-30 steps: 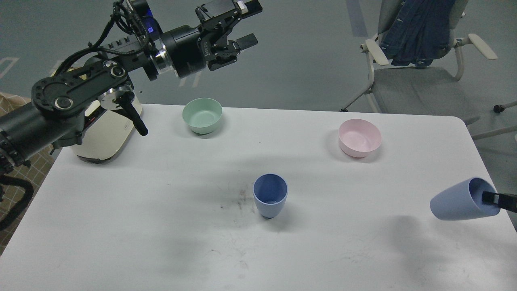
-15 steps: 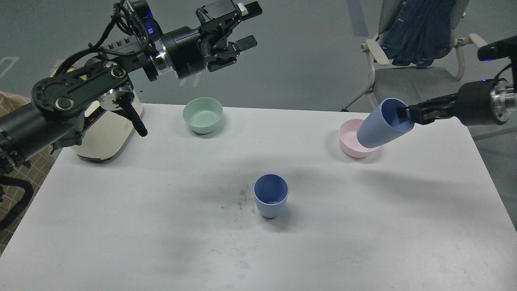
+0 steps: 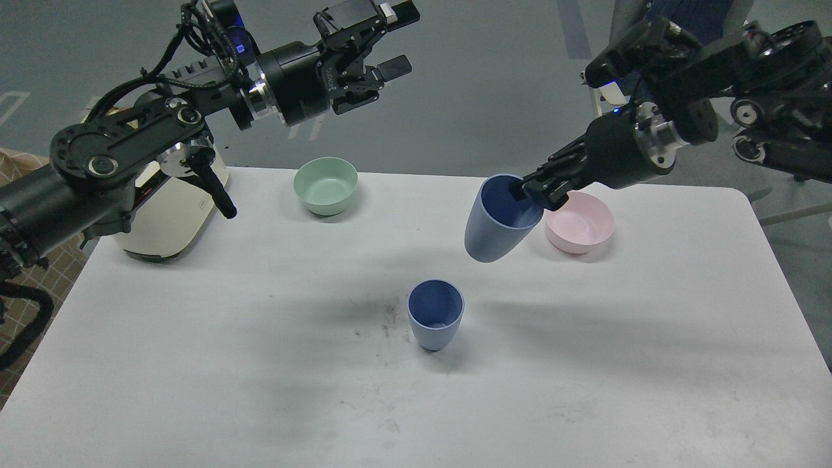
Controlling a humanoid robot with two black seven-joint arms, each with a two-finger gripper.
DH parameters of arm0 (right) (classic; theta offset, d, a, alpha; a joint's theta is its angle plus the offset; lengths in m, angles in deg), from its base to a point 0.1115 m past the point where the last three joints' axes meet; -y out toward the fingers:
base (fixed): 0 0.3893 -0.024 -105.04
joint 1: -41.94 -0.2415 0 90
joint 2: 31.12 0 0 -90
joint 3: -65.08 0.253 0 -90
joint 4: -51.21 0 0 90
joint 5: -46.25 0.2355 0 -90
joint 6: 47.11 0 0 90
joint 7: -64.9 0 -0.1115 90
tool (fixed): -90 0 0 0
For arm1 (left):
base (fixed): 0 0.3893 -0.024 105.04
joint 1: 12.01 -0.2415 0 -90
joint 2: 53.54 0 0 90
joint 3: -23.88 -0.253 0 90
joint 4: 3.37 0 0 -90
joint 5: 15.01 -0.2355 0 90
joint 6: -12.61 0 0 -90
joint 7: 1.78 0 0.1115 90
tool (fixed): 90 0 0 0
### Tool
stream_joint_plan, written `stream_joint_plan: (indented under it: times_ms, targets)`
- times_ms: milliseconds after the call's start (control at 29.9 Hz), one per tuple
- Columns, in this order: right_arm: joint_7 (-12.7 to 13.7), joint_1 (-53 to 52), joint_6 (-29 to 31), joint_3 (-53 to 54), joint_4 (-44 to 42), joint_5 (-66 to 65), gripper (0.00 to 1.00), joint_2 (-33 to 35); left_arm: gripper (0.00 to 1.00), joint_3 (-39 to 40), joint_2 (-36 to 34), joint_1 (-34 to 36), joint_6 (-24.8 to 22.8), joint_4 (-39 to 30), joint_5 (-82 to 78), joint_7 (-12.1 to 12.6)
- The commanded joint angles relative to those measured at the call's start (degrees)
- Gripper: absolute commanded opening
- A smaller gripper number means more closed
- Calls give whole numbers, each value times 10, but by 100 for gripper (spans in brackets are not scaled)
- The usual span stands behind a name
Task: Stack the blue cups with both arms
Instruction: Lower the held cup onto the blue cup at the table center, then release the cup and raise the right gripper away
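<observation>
One blue cup (image 3: pixel 435 314) stands upright on the white table (image 3: pixel 195 364), near its middle. My right gripper (image 3: pixel 528 191) is shut on the rim of the second blue cup (image 3: pixel 497 222) and holds it in the air, tilted with its base pointing down and left, above and to the right of the standing cup. My left gripper (image 3: pixel 390 39) is open and empty, held high beyond the table's far edge, above the mint-green bowl (image 3: pixel 325 185).
A pink bowl (image 3: pixel 580 221) sits at the back right, just right of the held cup. A cream-coloured appliance (image 3: pixel 170 211) stands at the table's back left corner. An office chair (image 3: pixel 663 130) stands behind the table.
My right arm has swung the held cup from the table's right edge up and to the left, past the pink bowl, towards the standing cup. The left arm has barely moved.
</observation>
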Motion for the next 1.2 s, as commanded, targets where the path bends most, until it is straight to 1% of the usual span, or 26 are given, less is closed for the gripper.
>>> stream_joint_plan:
  times_ms: [0,134,401,936,969,1002,1036,1069,1136,1169]
  targets:
    - [0,-2,0,-4,0,1,0,-38,93,0,1,0,0,0,0,0]
    - [0,-3,-7,-17,-6,1,0,-86,93,0,4,1,0,0,0,0]
    - [0,-2,-12,-32,-6,25,0,-119,93,0,5,1,0,0,0,0]
    - [0,-1,-14,-53,-13,25,0,-133,93,2,4,1,0,0,0,0]
    - [0,-1,-14,-53,-13,25,6,-134,93,2,4,1,0,0,0,0]
    - [0,-1,-14,-53,-13,26,14,-133,93,2,4,1,0,0,0,0]
    - [0,-1,-14,-53,-13,25,17,-133,93,2,4,1,0,0,0,0]
    - [0,0,-14,-53,-13,26,23,-133,93,2,4,1,0,0,0,0]
    - [0,0,-14,-53,-13,27,31,-133,93,2,3,2,0,0,0,0]
    - [0,0,-14,-53,-13,31,37,-133,93,2,4,2,0,0,0,0]
